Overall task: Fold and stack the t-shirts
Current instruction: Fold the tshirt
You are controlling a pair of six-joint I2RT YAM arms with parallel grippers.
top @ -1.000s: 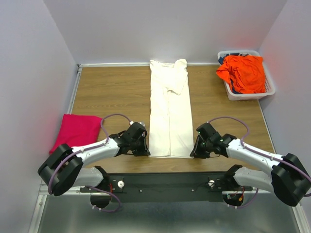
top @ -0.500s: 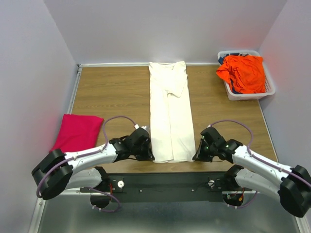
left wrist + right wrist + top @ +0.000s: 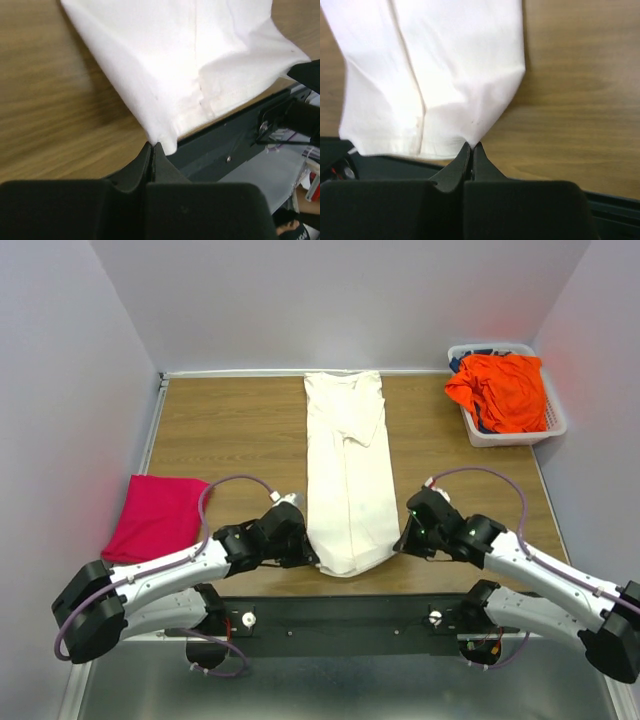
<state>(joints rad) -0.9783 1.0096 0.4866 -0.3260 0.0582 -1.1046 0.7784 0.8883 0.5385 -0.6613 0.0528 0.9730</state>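
Observation:
A cream-white t-shirt lies folded into a long strip down the middle of the table, its collar end at the far edge. My left gripper is shut on its near left corner; my right gripper is shut on its near right corner. Both near corners are raised off the wood, so the near hem sags between them. A magenta-pink t-shirt lies folded at the table's left edge. An orange t-shirt is bunched in the basket at the far right.
The white lattice basket stands in the far right corner against the wall. A black mounting rail runs along the near table edge under the hem. Grey walls close in the table on three sides.
Both grippers closed on the near corners of the cream-white t-shirt and lifted them; the near hem now hangs curved and narrower than a second ago. Both grippers rose a little.

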